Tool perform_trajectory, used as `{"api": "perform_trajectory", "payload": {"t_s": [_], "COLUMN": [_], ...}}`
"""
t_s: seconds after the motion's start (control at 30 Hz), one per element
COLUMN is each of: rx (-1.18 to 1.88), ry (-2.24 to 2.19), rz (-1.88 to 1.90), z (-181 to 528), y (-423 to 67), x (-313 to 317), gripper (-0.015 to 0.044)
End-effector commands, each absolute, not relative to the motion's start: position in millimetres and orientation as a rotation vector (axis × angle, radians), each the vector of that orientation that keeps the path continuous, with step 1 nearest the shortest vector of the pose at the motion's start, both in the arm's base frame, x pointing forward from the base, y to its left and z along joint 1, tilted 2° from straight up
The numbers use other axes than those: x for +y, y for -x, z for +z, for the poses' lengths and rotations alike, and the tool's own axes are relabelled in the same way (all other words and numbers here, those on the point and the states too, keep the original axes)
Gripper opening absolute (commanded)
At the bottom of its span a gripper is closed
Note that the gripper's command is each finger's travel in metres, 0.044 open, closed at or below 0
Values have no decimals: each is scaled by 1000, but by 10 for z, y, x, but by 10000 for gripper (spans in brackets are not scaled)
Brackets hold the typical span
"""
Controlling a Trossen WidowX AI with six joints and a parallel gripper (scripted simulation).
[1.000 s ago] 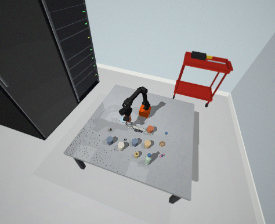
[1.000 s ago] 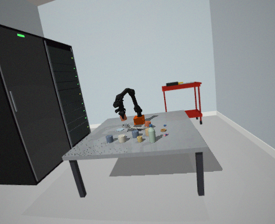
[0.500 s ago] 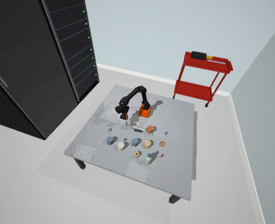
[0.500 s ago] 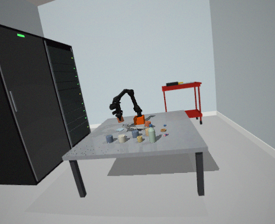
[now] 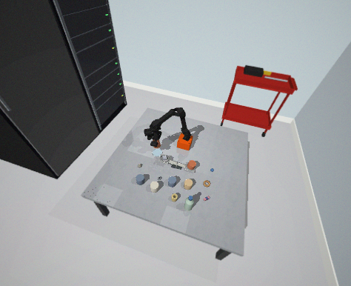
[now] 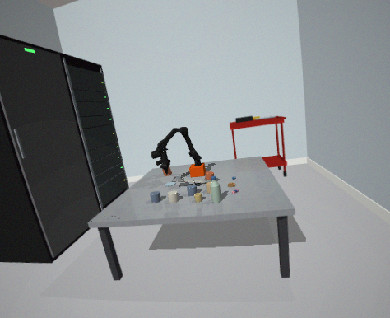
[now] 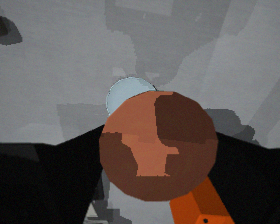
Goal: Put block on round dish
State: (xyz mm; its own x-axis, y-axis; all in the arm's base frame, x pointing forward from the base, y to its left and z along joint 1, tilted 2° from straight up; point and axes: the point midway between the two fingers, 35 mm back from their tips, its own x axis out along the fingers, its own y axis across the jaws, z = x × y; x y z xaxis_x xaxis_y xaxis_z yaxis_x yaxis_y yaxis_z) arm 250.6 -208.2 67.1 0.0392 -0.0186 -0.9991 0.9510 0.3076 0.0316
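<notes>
Midway, seemingly: gripper (image 5: 155, 142) clamps the lifted orange cup (image 7: 158, 145) at ten o'clock from the balance (image 5: 174, 163); block not visible, dish (image 7: 122, 93) unfilled.

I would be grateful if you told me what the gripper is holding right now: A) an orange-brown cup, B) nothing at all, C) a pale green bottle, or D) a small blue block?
A: the gripper is shut on an orange-brown cup, which fills the wrist view and hangs above the table beside the pale round dish.
</notes>
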Motion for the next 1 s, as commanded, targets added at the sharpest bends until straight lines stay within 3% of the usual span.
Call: {"api": "perform_trajectory", "payload": {"t_s": [0.0, 0.33, 0.97], "rx": [1283, 1278, 1278], "ry": [-974, -969, -969], "rz": [-959, -965, -965], "z": [606, 370, -53], "y": [-2306, -1764, -1774], "x": [-2241, -2531, -2548], "gripper": [0, 0, 0]}}
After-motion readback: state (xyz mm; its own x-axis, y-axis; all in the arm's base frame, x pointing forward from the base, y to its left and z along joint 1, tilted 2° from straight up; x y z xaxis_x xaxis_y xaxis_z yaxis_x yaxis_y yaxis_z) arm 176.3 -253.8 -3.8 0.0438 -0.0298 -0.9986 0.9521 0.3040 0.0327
